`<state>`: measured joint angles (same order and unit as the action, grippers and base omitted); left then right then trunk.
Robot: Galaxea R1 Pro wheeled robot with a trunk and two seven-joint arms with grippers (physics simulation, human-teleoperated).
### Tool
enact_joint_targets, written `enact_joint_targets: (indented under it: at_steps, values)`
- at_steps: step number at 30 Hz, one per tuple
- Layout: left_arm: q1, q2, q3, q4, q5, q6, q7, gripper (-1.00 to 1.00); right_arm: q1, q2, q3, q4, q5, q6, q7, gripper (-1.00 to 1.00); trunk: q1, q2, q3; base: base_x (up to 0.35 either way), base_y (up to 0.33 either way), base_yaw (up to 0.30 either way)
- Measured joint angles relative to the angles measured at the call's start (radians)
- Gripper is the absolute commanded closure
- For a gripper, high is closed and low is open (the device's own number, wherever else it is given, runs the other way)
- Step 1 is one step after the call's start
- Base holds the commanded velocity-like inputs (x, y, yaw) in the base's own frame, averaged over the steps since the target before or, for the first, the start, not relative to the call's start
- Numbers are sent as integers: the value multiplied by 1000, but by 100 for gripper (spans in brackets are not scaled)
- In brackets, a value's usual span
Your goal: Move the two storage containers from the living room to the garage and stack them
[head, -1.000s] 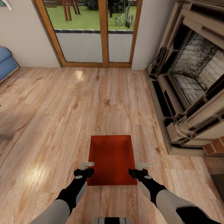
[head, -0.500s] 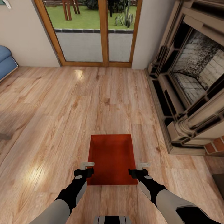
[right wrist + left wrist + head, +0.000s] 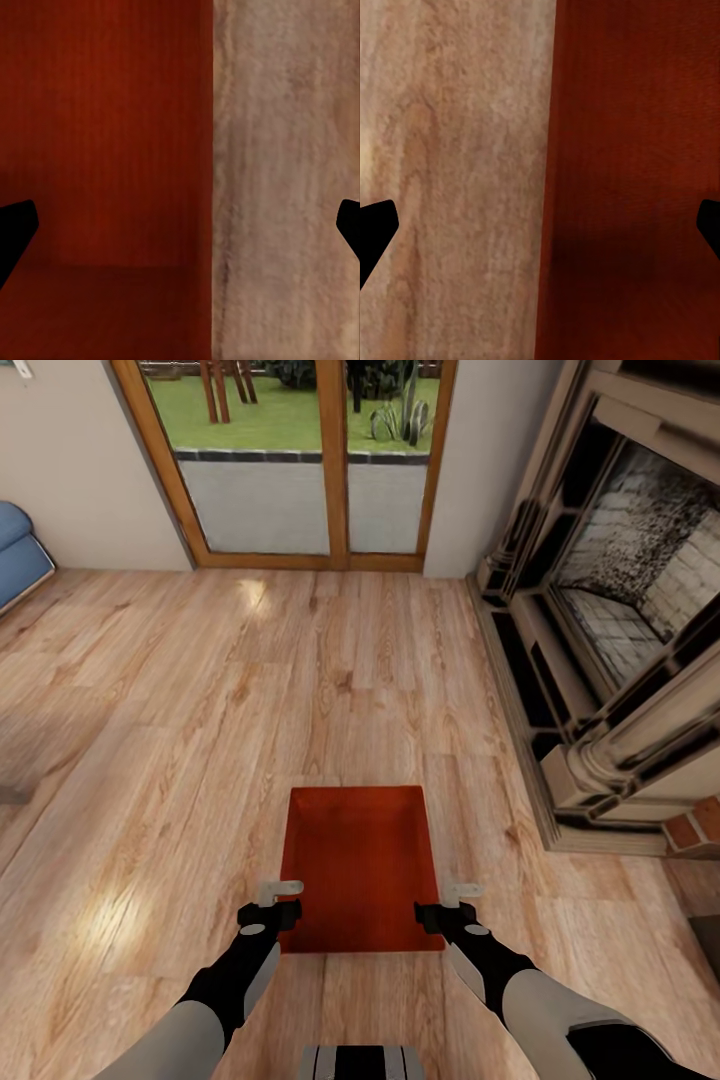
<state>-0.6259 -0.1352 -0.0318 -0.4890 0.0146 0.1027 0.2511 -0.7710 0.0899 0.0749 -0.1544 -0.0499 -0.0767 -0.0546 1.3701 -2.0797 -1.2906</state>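
Light wood-plank floor [image 3: 250, 700] across the living room, glossy in patches. Wood-framed glass doors [image 3: 300, 460] in the far wall, grass beyond them. Brick-and-carved-stone fireplace [image 3: 620, 620] along the right side, blue sofa [image 3: 20, 555] at the far left edge. One orange-red storage container [image 3: 360, 865] close in front of the robot, open top upward, finely ribbed inside, near end level with both arms. Left hand [image 3: 282, 900] at the container's left wall, right hand [image 3: 445, 903] at its right wall, one on each side near the closer corners. From the left wrist view, left hand [image 3: 540, 225] spread wide, dark fingertips [image 3: 375, 229] at the two edges of the picture, one over the planks and the other over the red interior, the container's wall [image 3: 547, 180] running between them. From the right wrist view, right hand [image 3: 180, 225] likewise spread wide, fingertips [image 3: 15, 232] far apart, astride the opposite wall [image 3: 208, 150], red inside on one side and wood floor on the other. Neither hand closed on the wall; both open, straddling it. Whether the container rests on the planks or hangs just above them: cannot tell.
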Motion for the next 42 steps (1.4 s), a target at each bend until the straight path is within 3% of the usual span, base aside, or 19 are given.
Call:
enact_joint_targets:
  at_steps: [18,25,35,42]
  values:
    - [0,0,0,0,1,0,0,-100,0,-5,5,0,4,0,2,-100,69,-126,-56,0,0,0]
    - [0,0,-1,0,1,-1,0,-100,0,-5,6,0,3,0,2,-100,69,-126,-56,0,0,0]
    - [0,0,-1,-1,1,-1,1,-100,0,-3,5,0,3,0,2,-100,107,-196,-88,0,0,0]
    - [0,0,0,-38,5,-1,-1,-100,0,-2,4,0,2,0,2,-100,107,-196,-88,0,0,0]
